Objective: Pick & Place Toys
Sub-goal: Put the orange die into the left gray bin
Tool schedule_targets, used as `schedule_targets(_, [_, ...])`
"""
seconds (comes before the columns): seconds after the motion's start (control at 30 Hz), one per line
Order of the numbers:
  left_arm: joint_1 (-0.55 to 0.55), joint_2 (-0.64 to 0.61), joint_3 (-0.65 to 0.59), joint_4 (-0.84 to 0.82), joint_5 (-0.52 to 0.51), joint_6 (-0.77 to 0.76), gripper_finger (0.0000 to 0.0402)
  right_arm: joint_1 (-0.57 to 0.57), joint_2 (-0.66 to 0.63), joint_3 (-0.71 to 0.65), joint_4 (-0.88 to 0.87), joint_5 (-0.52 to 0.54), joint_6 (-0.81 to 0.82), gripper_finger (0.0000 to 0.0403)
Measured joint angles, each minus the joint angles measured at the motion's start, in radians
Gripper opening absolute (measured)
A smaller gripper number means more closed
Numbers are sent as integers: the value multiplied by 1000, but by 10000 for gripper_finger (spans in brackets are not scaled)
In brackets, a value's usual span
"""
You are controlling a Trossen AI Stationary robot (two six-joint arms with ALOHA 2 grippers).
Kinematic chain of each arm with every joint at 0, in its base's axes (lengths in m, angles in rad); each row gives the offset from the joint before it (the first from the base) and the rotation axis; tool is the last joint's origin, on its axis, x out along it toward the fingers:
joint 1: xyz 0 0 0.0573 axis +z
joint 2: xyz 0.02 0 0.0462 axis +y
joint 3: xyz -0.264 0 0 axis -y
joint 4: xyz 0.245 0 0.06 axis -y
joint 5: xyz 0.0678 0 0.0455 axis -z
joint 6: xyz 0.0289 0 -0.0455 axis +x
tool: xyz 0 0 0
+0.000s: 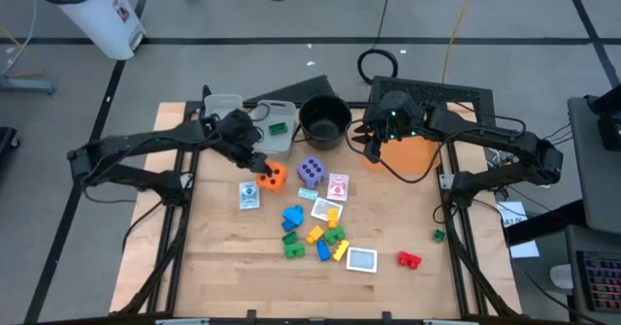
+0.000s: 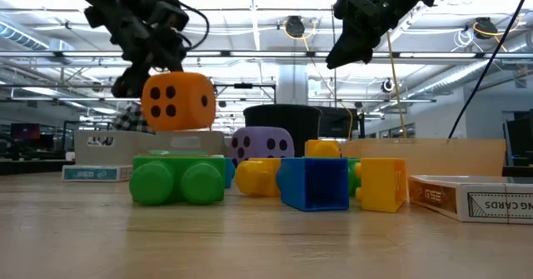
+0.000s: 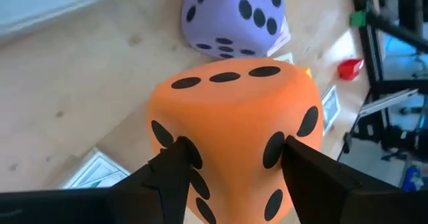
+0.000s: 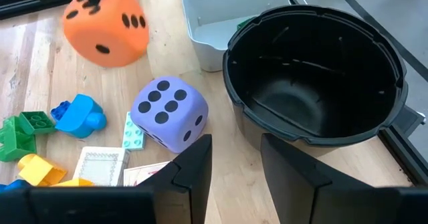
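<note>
Your left gripper has its two fingers pinching the orange die on opposite faces, and the low view shows the die lifted clear of the bench, hanging above the green block. The die looks soft and rounded at the corners, so I judge the grip shallow: a quick swing could let it roll out of the fingers and drop among the toys below. It could also scatter the purple die, which sits just beside it on the bench, or land on the picture cards.

Your right gripper hovers near the round black pot, fingers held slightly apart with nothing between them. If both arms head for the pot or the grey bins at once, they may clash over that back edge.

The loose blocks, blue, yellow and green, lie clustered mid-bench, with a red block and a small green one well apart toward the right side.

The bench is pale wood. Beyond it, the room is an open hall with ceiling lights, and cables lie on the grey floor.
</note>
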Motion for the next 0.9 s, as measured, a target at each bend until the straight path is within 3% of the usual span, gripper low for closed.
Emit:
schedule_targets(0.37, [161, -220, 4, -48, -115, 7, 173, 0, 0, 0, 0, 0, 3, 126])
schedule_targets(0.6, [256, -302, 112, -198, -322, 80, 162, 0, 0, 0, 0, 0, 4, 126])
schedule_targets(0.9, [344, -276, 284, -397, -541, 150, 160, 0, 0, 0, 0, 0, 4, 126])
